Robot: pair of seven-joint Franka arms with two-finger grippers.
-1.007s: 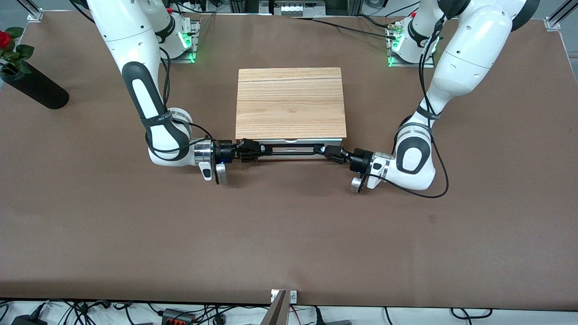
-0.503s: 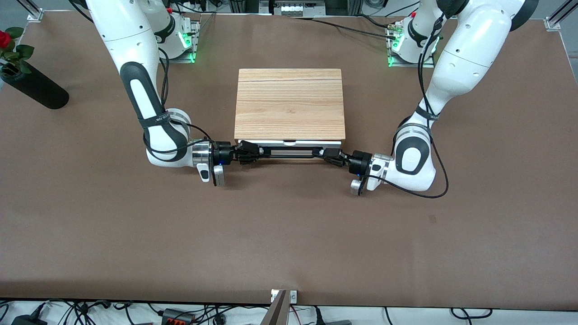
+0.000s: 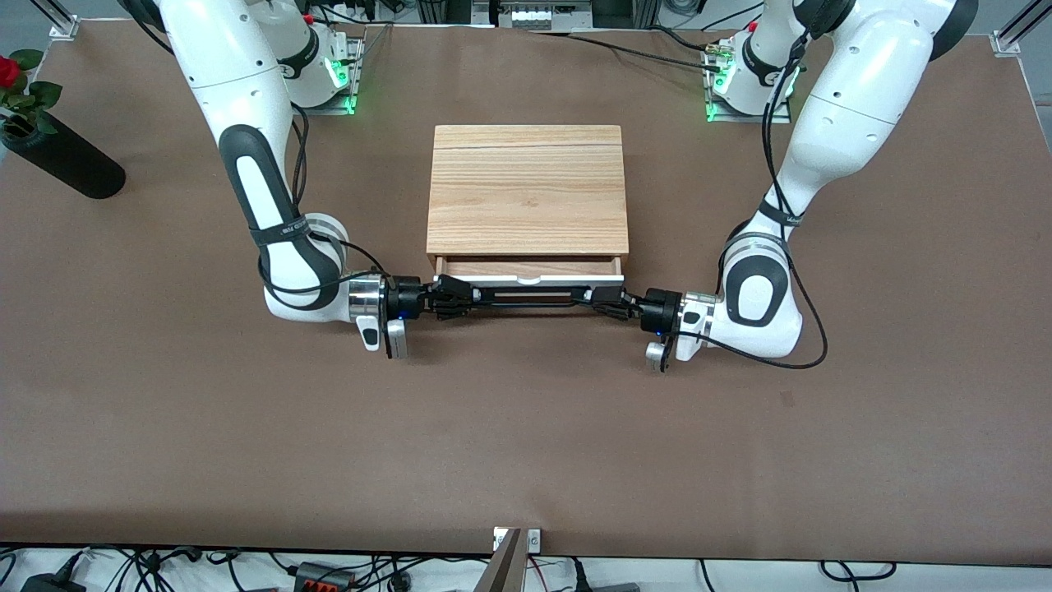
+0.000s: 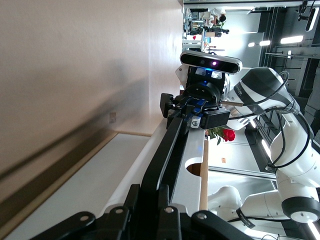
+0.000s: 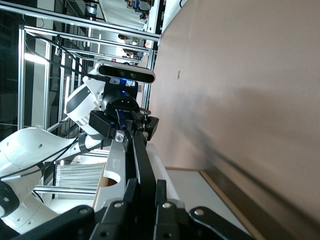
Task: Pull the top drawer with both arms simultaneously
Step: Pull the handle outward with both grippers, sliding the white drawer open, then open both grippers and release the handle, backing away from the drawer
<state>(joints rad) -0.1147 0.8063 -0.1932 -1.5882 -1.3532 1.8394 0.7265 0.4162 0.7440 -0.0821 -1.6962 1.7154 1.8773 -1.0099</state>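
Left gripper (image 3: 606,299) and right gripper (image 3: 450,297) fingers clamped on handle (image 3: 526,294) ends of top drawer (image 3: 526,281); bar runs 3-to-9, pull toward 6.

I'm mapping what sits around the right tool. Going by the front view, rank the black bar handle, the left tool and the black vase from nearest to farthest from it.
1. Black bar handle: clamped in the right tool, on the top drawer.
2. Left tool: shut on the handle's other end, toward the left arm's end of the table.
3. Black vase: at the table edge at the right arm's end, with a rose.
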